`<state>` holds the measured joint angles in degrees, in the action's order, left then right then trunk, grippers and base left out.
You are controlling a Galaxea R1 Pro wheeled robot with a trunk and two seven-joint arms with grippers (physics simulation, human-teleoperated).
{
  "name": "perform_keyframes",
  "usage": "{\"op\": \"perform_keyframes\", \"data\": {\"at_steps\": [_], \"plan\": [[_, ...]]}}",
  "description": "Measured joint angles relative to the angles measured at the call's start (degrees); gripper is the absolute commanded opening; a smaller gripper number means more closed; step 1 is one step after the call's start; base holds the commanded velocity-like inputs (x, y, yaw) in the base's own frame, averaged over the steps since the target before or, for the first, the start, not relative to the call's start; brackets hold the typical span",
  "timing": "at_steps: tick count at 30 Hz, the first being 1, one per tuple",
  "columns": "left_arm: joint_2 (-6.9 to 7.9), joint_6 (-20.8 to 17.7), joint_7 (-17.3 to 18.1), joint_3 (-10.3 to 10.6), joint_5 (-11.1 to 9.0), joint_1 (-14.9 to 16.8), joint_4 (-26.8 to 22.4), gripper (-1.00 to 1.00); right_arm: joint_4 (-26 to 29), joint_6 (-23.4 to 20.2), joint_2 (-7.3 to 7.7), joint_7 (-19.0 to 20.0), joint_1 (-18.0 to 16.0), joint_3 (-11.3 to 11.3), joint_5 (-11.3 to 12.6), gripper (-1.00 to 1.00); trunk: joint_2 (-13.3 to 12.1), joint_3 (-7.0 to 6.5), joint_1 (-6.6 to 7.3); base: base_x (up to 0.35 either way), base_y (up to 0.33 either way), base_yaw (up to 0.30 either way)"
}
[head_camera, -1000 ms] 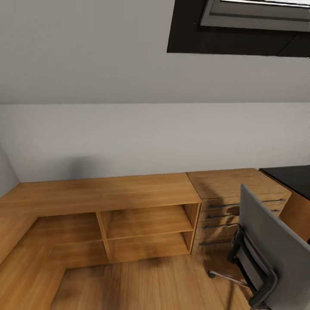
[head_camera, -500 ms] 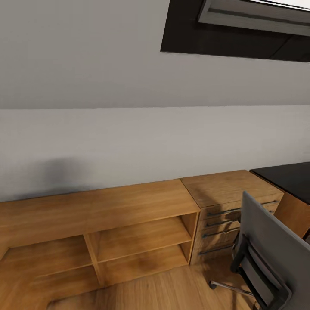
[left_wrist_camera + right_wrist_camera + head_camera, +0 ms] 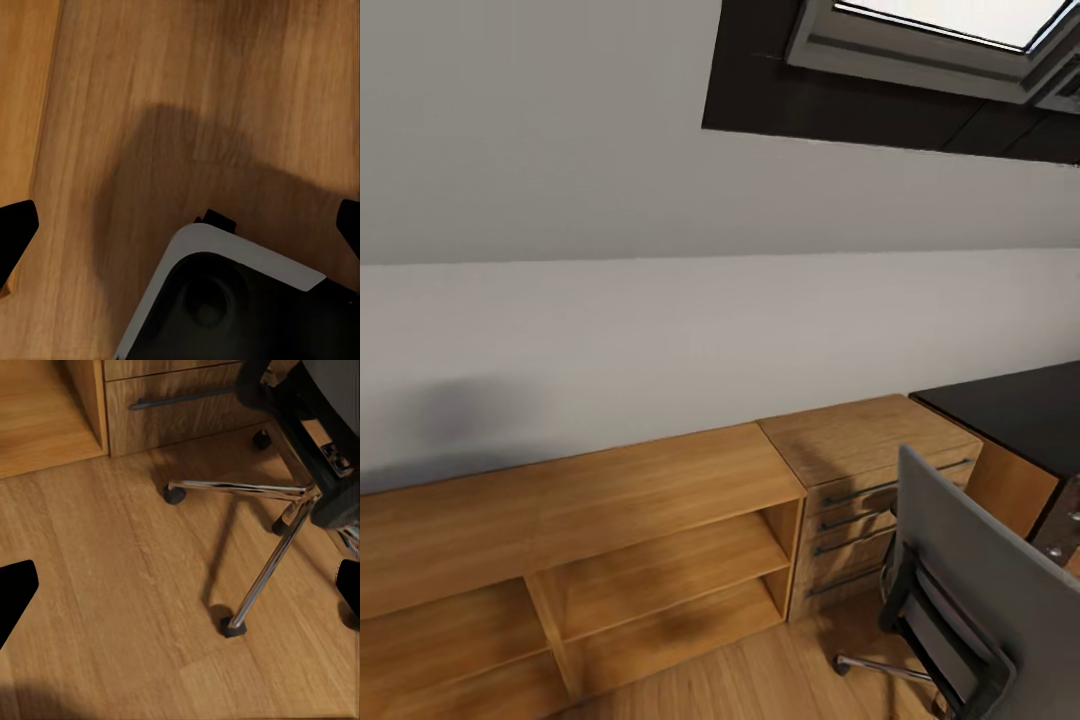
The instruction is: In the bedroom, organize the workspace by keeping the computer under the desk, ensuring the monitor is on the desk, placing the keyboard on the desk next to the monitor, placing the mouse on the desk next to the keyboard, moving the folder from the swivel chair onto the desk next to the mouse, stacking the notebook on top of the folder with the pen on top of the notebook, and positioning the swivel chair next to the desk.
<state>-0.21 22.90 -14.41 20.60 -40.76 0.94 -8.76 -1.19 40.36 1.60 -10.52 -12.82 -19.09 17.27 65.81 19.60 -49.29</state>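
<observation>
Facing a white wall, the head view held a grey upholstered swivel chair beside a black-topped desk and a light-wood drawer unit. Left gripper, jaws apart, hung over plank floor; right gripper, jaws apart, looked onto the chair's metal star base.

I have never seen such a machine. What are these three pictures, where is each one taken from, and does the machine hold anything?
This is a simulated wheeled robot with two arms. The large picture comes from its head camera: a grey upholstered swivel chair stands before a light-wood drawer unit, beside a low light-wood open shelf cabinet. A corner of the black-topped desk shows at the right, a skylight above.

The two small pictures come from cameras on the wrists, both looking down at the wood plank floor. The black tips at each side edge are gripper fingers, set wide apart with nothing between them. The right wrist picture shows the chair's metal star base on castors.
</observation>
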Motion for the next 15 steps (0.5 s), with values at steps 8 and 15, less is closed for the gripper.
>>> {"op": "perform_keyframes", "data": {"at_steps": [8, 15], "plan": [[0.02, 0.00, -0.01, 0.00, 0.00, 0.00, 0.00, 1.00, 0.00, -0.03, 0.00, -0.01, 0.00, -0.02, -0.13, 1.00, 0.00, -0.62, 0.00, 0.000, 0.000, -0.185], [0.02, 0.00, 0.01, 0.00, 0.00, 0.00, 0.00, 1.00, 0.00, -0.08, 0.00, -0.01, 0.01, -0.02, -0.08, 1.00, 0.00, -1.14, 0.00, 0.000, 0.000, -0.192]]}}
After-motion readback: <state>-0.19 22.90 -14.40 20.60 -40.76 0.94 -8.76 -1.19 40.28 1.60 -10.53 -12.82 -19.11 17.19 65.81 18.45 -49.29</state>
